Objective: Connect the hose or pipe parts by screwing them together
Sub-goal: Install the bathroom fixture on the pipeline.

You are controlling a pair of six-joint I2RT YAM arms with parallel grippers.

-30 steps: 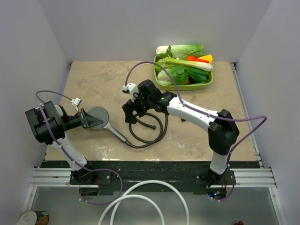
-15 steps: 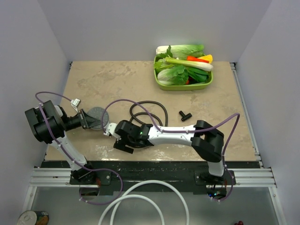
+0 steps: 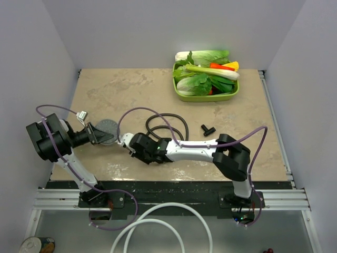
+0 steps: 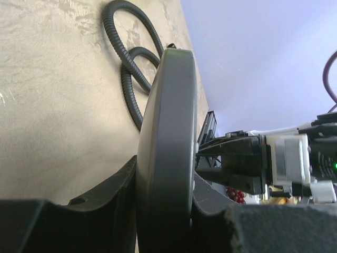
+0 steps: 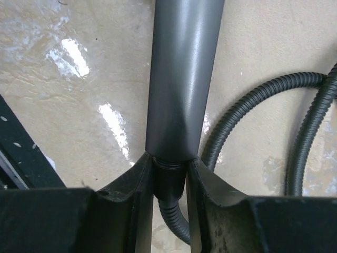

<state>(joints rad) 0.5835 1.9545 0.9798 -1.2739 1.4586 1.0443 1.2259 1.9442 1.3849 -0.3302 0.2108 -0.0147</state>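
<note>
– Shower head (image 3: 108, 128): where does it sit?
– Left of centre in the overhead view; the left gripper (image 3: 96, 134) stands clamped across the rim of its disc, one finger on each face, as the left wrist view shows; the handle runs down and right toward the right gripper (image 3: 134, 146).
– And those jaws?
– Drawn in on the hose nut (image 5: 168, 176) at the handle's foot; both pads look to touch it; how far the thread is in, I cannot tell.
– How will it handle?
– Rigid and probably light; smooth, so apt to slip; I would hold the disc firm and turn only the nut; the hose (image 3: 167, 125) is ribbed and limp, looped on the table (image 3: 105, 89) just right of the grippers, so it will likely twist and drag; the T-fitting (image 3: 207, 129) lies apart, further right.
</note>
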